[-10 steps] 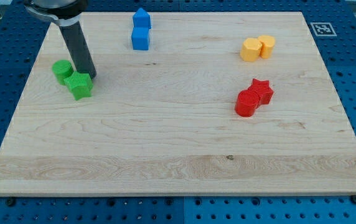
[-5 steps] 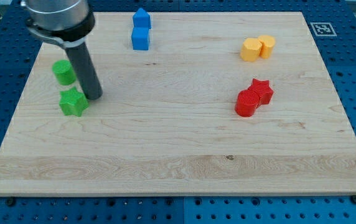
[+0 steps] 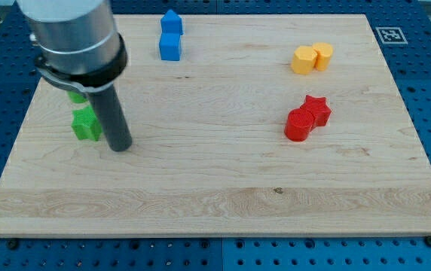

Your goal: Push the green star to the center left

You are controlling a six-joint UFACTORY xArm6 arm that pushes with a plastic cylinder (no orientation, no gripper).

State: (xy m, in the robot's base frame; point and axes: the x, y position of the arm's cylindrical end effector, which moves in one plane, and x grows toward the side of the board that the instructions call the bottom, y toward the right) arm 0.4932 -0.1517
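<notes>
Nearest the view's bottom the wooden bench (image 3: 215,203) carries nothing but bare grain; a little farther up, on the view's left, my tip (image 3: 120,147) rests on the wood, just to the right of and slightly below the green star (image 3: 86,124); the rod's dark shaft rises from there and covers the star's right edge, so I cannot tell whether the two are touching or only beside each other; there is no hand on this arm, only the rod, so nothing is open, closed or gripping. The green star sits close to the bench's left edge, roughly at mid-height or a touch above it; by my judgement the push is at its last stage, the star being near the centre-left spot already. The next move calls for little: perhaps a short nudge left and slightly up the view from the star's lower right side, should it need to sit farther left, with care not to slide it off the left edge. Farther up, a second green block (image 3: 76,95), shape hidden under the arm's housing; across on the right, the red cylinder (image 3: 298,125) and red star (image 3: 317,109) together; farthest, two blue blocks (image 3: 170,36) stacked in line and two yellow blocks (image 3: 312,58) side by side.
</notes>
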